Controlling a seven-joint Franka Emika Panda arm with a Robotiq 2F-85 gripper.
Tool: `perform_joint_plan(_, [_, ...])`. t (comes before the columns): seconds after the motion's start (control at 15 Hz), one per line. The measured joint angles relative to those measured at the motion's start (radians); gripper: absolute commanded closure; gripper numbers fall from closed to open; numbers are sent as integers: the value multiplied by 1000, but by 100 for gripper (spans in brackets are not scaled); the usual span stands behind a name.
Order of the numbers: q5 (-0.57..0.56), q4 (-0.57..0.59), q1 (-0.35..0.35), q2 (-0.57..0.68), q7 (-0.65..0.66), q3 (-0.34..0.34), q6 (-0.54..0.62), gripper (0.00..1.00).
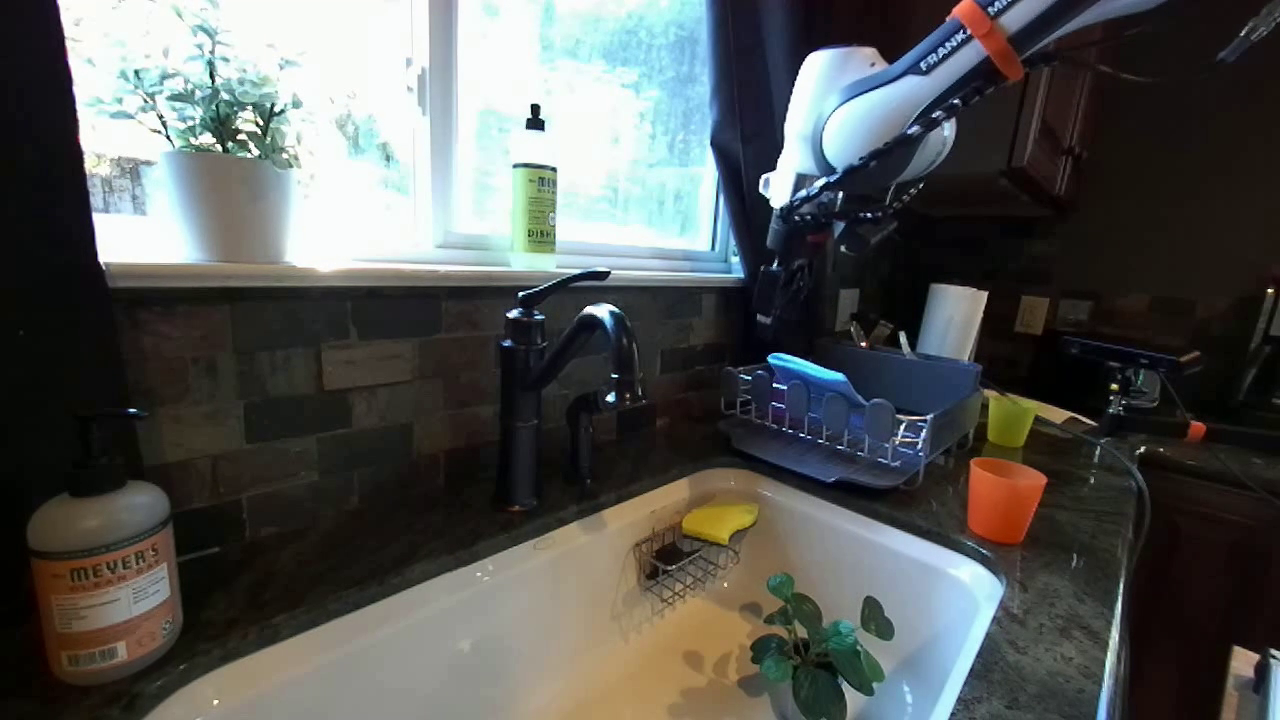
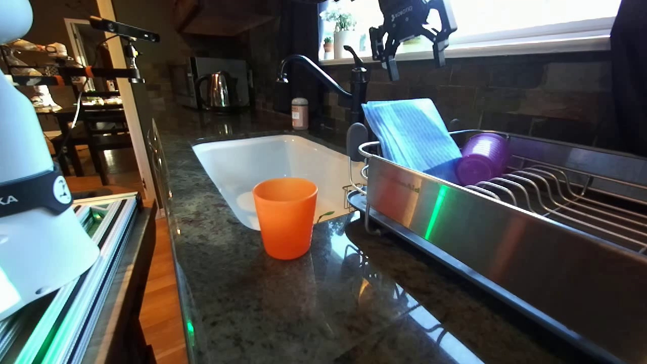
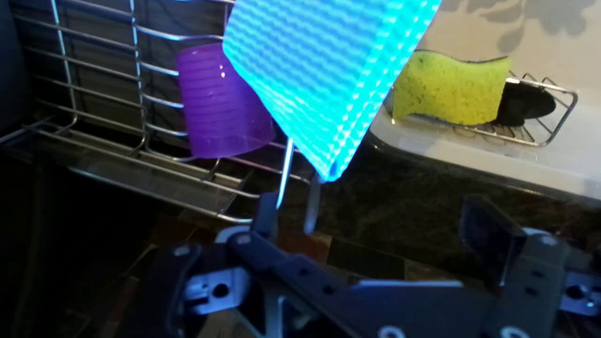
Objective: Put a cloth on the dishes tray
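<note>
A folded blue cloth leans in the dish rack, at the end by the sink; it shows in both exterior views (image 1: 815, 377) (image 2: 412, 134) and in the wrist view (image 3: 319, 70). The dish rack (image 1: 948, 405) has a steel side wall (image 2: 505, 258) and wire tines. A purple cup (image 2: 482, 159) lies in the rack against the cloth, also in the wrist view (image 3: 220, 101). My gripper (image 2: 415, 63) is open and empty above and apart from the cloth. Its fingers are spread wide in the wrist view (image 3: 378, 223), with nothing between them.
An orange cup (image 2: 285, 217) stands on the counter beside the rack, with a green cup (image 1: 1010, 420) nearby. The white sink (image 1: 960, 570) holds a plant (image 1: 820, 650) and a caddy with a yellow sponge (image 1: 720, 522). A black faucet (image 1: 520, 400) rises behind the sink.
</note>
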Motion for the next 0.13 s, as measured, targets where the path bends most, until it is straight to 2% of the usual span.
perform_joint_plan(0.13, [36, -2, -4, -48, -7, -6, 28, 0])
